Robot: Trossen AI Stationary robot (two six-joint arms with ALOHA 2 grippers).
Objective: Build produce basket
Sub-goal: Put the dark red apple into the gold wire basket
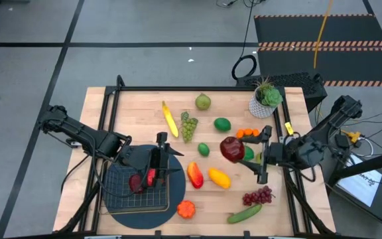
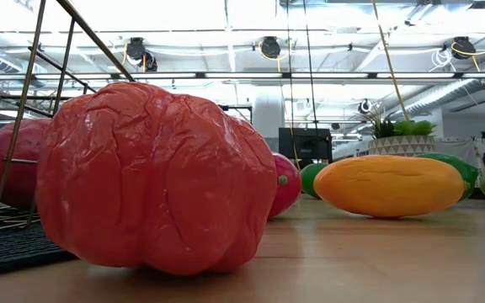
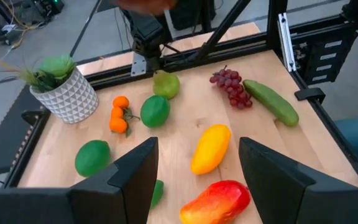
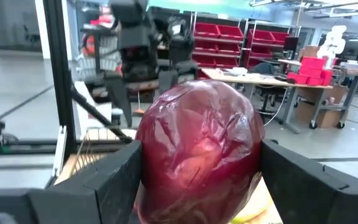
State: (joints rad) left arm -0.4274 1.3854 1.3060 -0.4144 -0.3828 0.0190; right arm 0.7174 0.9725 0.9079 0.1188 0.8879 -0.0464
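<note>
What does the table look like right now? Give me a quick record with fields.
right claw: shut on a dark red apple, held above the table
left claw: open, over the basket
in basket: two red fruits
still on table: banana, green grapes, red pepper, cucumber, purple grapes
</note>
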